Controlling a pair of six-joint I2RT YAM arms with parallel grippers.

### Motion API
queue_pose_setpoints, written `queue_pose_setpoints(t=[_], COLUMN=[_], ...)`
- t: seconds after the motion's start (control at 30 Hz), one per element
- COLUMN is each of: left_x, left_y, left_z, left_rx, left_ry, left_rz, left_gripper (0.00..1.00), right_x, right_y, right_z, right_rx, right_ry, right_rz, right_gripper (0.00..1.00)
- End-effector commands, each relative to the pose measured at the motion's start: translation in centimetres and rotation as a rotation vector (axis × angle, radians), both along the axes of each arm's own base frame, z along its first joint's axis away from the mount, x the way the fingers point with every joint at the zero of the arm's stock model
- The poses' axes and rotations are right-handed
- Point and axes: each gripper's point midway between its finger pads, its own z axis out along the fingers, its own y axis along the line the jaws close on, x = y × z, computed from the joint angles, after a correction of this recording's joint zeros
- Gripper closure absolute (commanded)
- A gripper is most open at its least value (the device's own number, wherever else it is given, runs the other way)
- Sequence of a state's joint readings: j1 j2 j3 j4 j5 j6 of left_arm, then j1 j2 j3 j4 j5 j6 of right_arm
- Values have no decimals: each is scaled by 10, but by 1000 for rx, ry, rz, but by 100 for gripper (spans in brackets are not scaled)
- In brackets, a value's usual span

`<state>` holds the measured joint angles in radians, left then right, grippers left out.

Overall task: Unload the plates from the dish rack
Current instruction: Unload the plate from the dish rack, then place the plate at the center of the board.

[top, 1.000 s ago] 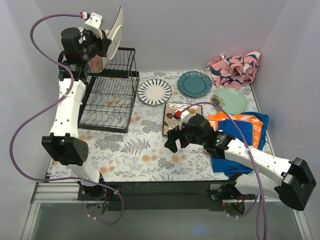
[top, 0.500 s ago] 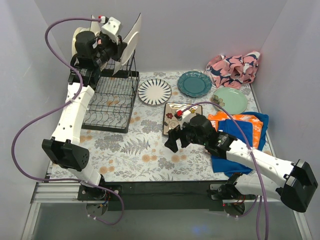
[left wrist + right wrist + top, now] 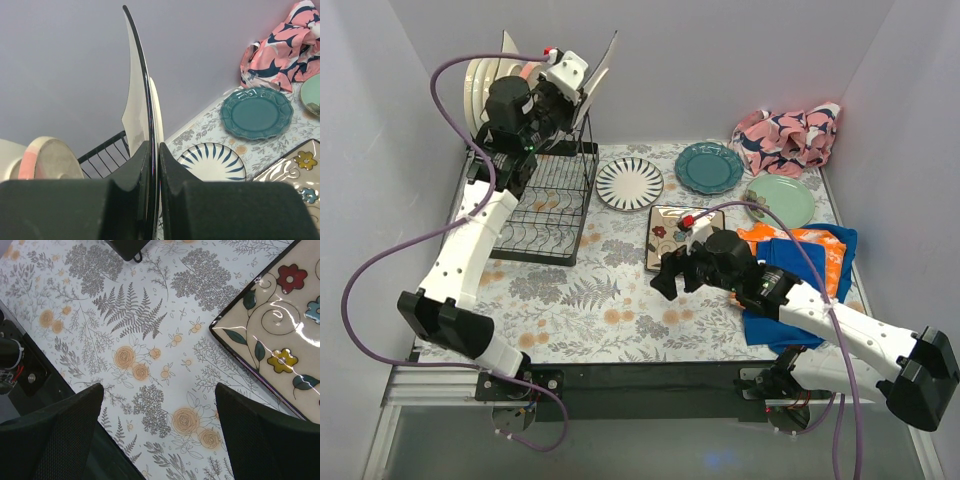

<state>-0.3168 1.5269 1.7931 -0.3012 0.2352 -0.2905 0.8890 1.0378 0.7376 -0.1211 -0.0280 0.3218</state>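
Overhead and wrist views of a plate-unloading scene on a table (image 3: 582, 300) covered in a grey-and-orange floral print. The left hand (image 3: 154, 148) is raised above the far left corner with its jaws fully closed on the near side edge of a cream plate with a thin dark rim (image 3: 134, 102), seen almost edge-on and standing near upright – clear of the black wire dish rack (image 3: 546, 205) below it. Several round cream plates (image 3: 480, 85) and one with a pink band (image 3: 46, 157) stand together at the far left, behind the left arm; whether they sit in the rack's slots cannot be told. Four plates lie flat on the table to the right of the rack: a round white plate with black radial stripes (image 3: 629, 184), a round teal plate with a scalloped rim (image 3: 709, 167), a round pale green plate (image 3: 780, 200) and a square cream plate painted with flowers (image 3: 280, 335). The right hand (image 3: 157, 390) hangs over bare table just beside the near corner of the square plate, its jaws spread wide and holding nothing. A crumpled pink patterned cloth (image 3: 790, 135) lies in the far right corner – an orange and blue cloth (image 3: 812, 262) lies under the right arm.
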Motion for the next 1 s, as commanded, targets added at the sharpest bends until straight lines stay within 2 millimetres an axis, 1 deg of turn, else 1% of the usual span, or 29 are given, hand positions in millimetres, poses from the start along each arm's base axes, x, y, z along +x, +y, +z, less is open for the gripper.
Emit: queue_pose_setpoints(t=[0.0,0.07,0.17,0.23,0.27,0.33,0.37,0.4,0.43,0.47,0.5,0.53,0.57,0.6,0.63,0.67,0.7,0.73,0.77,0.8,0.83,0.87,0.9,0.97], left_x=[-56,-61,-69,-71,-74,-74,-76,-76,-73,-79,-84,-81,-86,-91,-93,-92,-94,-95,-95,-99,-101,-102,-103,-106], left_y=[15,10,0,-3,-9,-13,-21,-20,-24,-29,-28,-32,-37,-37,-39,-46,-49,-52,-61,-62,-64,-71,-74,-79], left_z=[131,135,137,137,136,131,127,128,115,112,120,106,104,107,104,92,90,87,71,74,71,62,57,51], left_rx=[-38,-24,-15,-7,-7,12,19,32,46,43,17,52,51,42,52,63,65,70,101,90,97,115,125,125], left_ry=[-430,-453,-475,-485,-487,-484,-481,-493,-477,-472,-511,-507,-514,-535,-540,-522,-532,-536,-529,-560,-569,-566,-562,-568], left_rz=[38,35,17,24,12,19,10,38,37,24,31,30,17,16,13,15,16,18,22,34,39,42,42,36], left_gripper=[100,100,100,100,100,100,100,100,100,100,100,100,100,100,100,100,100,100,100,100,100,100,100,100], right_x=[18,18,23,26,32,35,43,47,53,63,67,73,81,85,90,95,98,99,101,103,106,107,110,114], right_y=[-1,-2,-7,-14,-19,-25,-31,-35,-40,-50,-54,-59,-68,-72,-73,-78,-79,-75,-77,-77,-76,-78,-78,-81], right_z=[46,61,75,83,87,99,103,113,117,122,127,138,145,152,167,174,181,187,197,201,202,207,206,207], right_rx=[141,186,225,257,277,333,348,384,401,425,464,495,521,539,578,597,614,639,658,671,674,686,684,706], right_ry=[-17,-10,-10,-11,-7,13,14,21,23,31,58,53,49,46,44,41,36,54,41,42,45,38,42,52], right_rz=[-117,-131,-178,-216,-251,-294,-330,-361,-389,-429,-455,-474,-508,-522,-534,-554,-560,-543,-546,-549,-553,-553,-558,-575], right_gripper=[3,4,4,4,4,4,4,5,6,7,7,7,7,7,8,8,9,9,9,9,10,10,10,10])
